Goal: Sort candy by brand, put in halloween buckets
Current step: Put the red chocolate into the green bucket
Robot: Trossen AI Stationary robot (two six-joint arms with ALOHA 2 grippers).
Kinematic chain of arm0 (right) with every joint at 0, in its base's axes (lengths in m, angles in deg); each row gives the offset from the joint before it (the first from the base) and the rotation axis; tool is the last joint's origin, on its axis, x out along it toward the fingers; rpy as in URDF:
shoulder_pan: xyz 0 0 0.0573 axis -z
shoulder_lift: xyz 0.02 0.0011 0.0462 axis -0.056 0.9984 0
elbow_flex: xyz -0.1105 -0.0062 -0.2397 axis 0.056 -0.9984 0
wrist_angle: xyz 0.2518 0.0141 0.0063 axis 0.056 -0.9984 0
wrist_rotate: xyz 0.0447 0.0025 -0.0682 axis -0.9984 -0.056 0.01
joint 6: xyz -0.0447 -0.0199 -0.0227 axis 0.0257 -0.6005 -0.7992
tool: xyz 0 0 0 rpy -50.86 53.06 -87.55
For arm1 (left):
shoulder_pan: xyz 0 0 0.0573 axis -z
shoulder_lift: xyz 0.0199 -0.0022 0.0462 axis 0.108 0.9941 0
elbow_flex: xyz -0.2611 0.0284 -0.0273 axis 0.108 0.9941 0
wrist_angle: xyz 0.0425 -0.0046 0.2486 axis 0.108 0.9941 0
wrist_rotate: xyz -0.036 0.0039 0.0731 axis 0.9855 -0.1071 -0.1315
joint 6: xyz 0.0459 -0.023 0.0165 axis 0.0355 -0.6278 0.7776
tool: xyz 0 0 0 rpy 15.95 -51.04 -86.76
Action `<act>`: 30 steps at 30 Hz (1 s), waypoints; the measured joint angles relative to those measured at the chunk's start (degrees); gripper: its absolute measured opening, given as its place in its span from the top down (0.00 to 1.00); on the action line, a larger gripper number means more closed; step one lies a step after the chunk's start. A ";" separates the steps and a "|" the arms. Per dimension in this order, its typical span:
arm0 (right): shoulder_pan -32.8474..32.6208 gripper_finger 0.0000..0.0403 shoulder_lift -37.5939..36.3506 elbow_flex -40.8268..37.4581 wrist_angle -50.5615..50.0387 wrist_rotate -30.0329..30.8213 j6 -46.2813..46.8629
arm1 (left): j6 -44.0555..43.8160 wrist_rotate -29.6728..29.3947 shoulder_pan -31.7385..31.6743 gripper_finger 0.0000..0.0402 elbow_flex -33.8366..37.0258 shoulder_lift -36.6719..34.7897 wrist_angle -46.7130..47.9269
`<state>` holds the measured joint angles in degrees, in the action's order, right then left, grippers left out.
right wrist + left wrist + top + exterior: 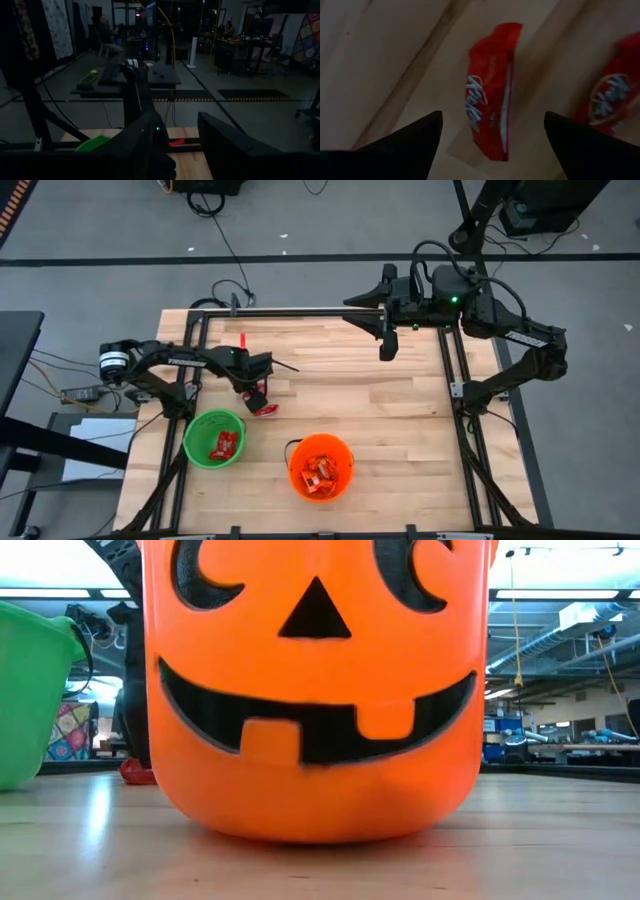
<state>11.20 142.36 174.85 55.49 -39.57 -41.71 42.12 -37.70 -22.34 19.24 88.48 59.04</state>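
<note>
Filling the low view, the orange bucket (315,690) shows a black jack-o'-lantern face of eyes, triangle nose and gap-toothed grin, details the overhead camera cannot see; from above it is only a round orange rim (321,466) near the table's front edge, holding a heap of orange-and-white candy (320,475). Just to its left stands the slightly smaller green bucket (214,438), with red-wrapped candy (225,444) lying inside; the low view catches only a slice of its green wall. Both sit on the pale wooden table (400,410). Over the back edge of the table the right gripper (387,345) hangs well away from the buckets, its fingers parted with nothing between them. Behind and to the right of the green bucket, the left gripper (258,398) is down at the table with its fingers spread wide. Its wrist camera shows what the top view only hints at: a red candy bar (492,90) with white lettering lying flat on the wood between the open fingertips (425,135), untouched by them, and a second red candy bar (612,100) just beside it.
</note>
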 joint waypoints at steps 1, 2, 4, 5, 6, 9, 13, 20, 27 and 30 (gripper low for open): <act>0.00 0.58 0.00 0.00 0.00 0.00 0.08 | 0.31 -0.79 0.00 0.12 0.00 0.46 -0.08; 0.00 0.58 0.00 0.00 0.00 -0.02 0.16 | 0.79 -1.60 0.00 0.12 0.00 0.83 -0.07; 0.00 0.58 0.02 -0.02 0.00 -0.02 0.32 | 1.89 -2.52 0.00 0.14 0.00 1.51 -0.15; 0.00 0.58 0.02 -0.02 0.00 -0.01 0.33 | 2.39 -2.51 0.00 0.15 0.00 1.86 -0.22; 0.00 0.58 0.02 -0.02 0.03 -0.02 0.33 | 2.95 -2.51 0.00 0.17 0.00 2.25 -0.24; 0.00 0.58 0.04 -0.02 0.36 -0.02 0.35 | 3.12 -2.32 0.00 0.21 -0.13 2.96 -0.50; 0.00 0.58 0.04 -0.02 0.91 -0.02 0.35 | 3.39 -1.84 0.00 0.29 -0.17 3.03 -0.57; 0.00 0.58 0.06 -0.02 2.54 -0.02 -0.12 | 3.17 -0.69 -0.02 0.48 -0.20 3.03 0.11; 0.00 0.58 0.07 -0.02 4.15 -0.02 -1.08 | 3.13 0.59 0.02 0.66 -2.00 3.17 2.35; 0.00 0.58 0.07 -0.02 4.35 -0.02 -1.44 | 3.58 0.57 0.00 0.72 -3.03 3.17 3.86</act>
<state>11.20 142.42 174.83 59.84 -39.59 -43.14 45.69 -37.13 -22.34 16.21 91.65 62.90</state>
